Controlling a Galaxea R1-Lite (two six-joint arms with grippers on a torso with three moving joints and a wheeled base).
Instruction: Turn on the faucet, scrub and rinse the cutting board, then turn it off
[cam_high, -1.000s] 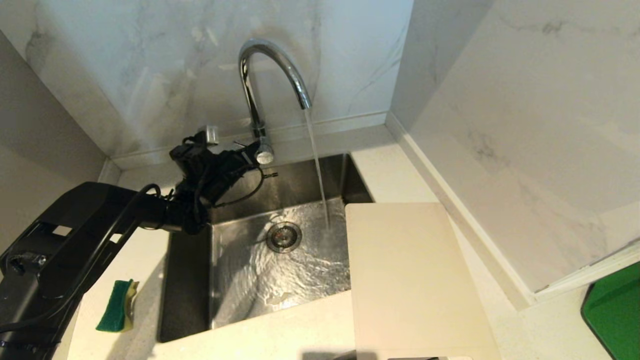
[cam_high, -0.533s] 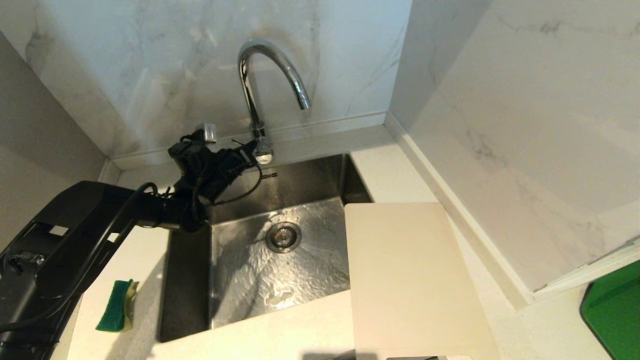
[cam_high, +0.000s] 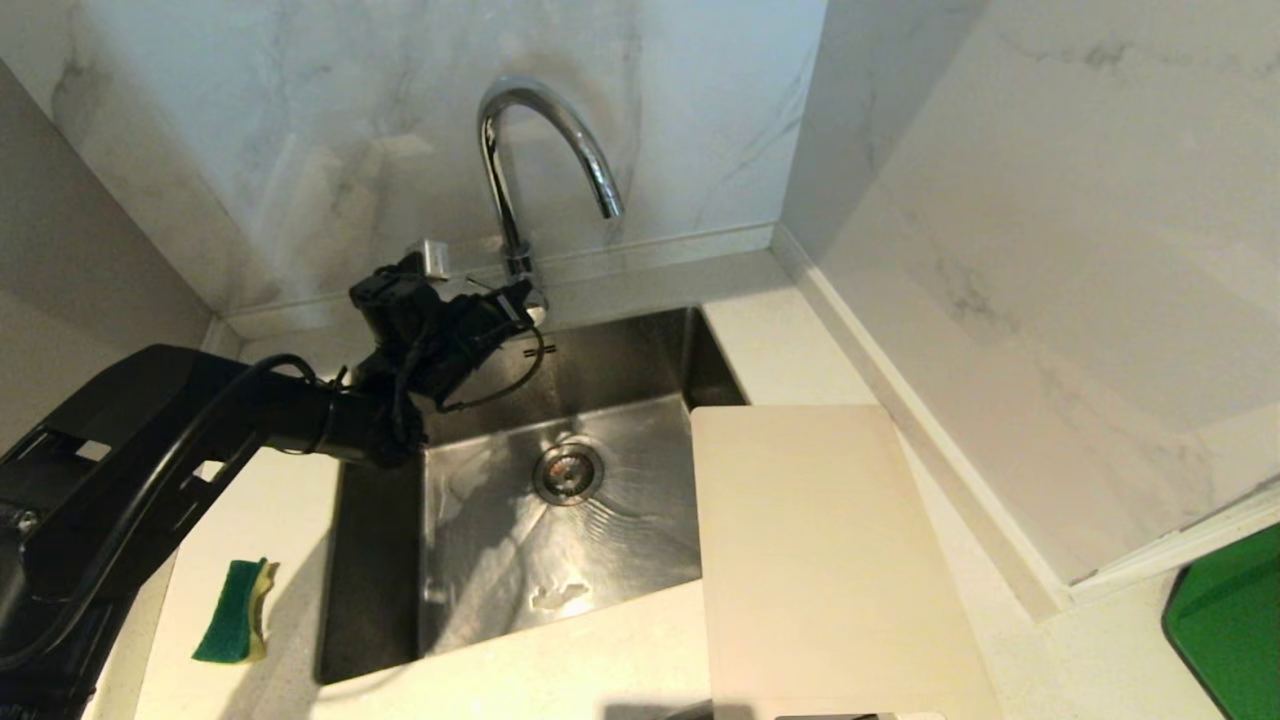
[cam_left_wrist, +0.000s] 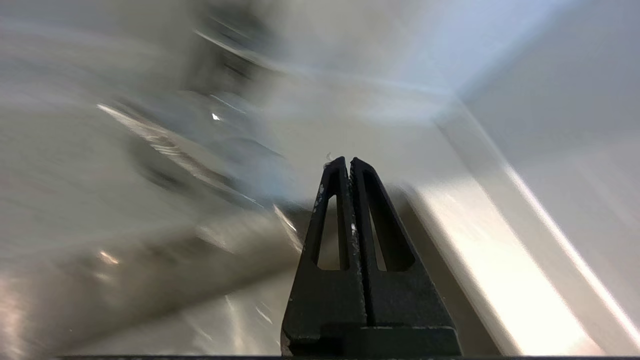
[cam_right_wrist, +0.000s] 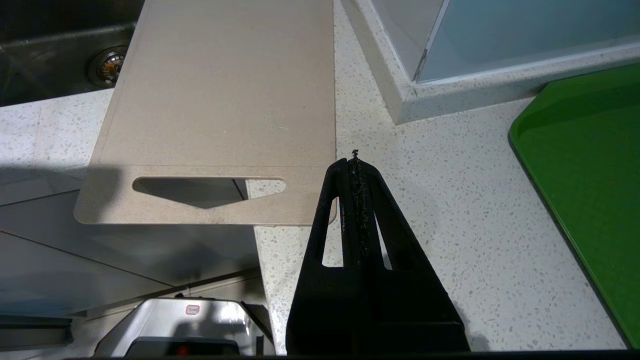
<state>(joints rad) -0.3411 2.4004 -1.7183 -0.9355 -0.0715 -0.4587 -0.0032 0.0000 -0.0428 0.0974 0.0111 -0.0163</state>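
Left gripper (cam_high: 520, 305), fingers pressed together, at faucet (cam_high: 545, 140) base upper centre, no stream visible; cutting board (cam_high: 820, 550) lower right on desk; back off gently, clearing lever; right gripper (cam_right_wrist: 354, 162) fingers likewise pressed together.

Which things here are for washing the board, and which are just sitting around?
For the job: faucet, cutting board, sponge, sink, left gripper by the faucet's base.
Just lying about: green tray, right gripper parked over the counter.
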